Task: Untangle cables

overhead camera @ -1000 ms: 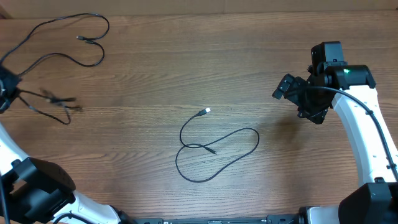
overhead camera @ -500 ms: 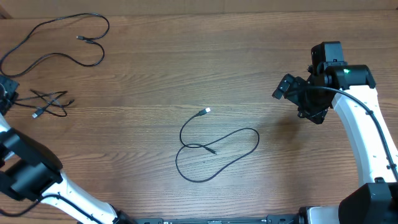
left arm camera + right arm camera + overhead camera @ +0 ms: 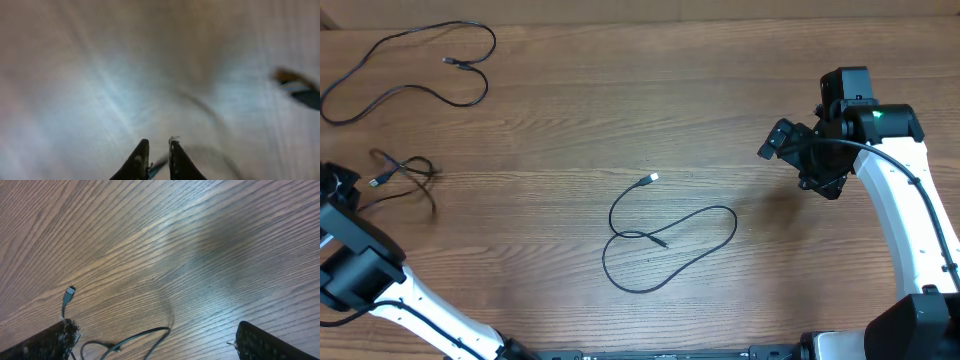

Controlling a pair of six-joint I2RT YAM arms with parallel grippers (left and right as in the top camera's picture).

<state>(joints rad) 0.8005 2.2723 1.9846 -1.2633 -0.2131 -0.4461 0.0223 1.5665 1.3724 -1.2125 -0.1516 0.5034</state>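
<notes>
Three thin black cables lie apart on the wooden table. A long one curves at the far left. A looped one with a silver plug lies in the middle. A small tangled one trails toward my left gripper at the left edge. The left wrist view is blurred; my left gripper has its fingers nearly together with a thin strand between them. My right gripper hovers at the right, open and empty, above bare wood.
The table's back edge runs along the top of the overhead view. Bare wood separates the cables. The right arm's own thick cable runs along its white link.
My left gripper moved toward the near edge, dragging the small cable, which changed shape and shifted slightly. The other two cables and the right arm stayed still.
</notes>
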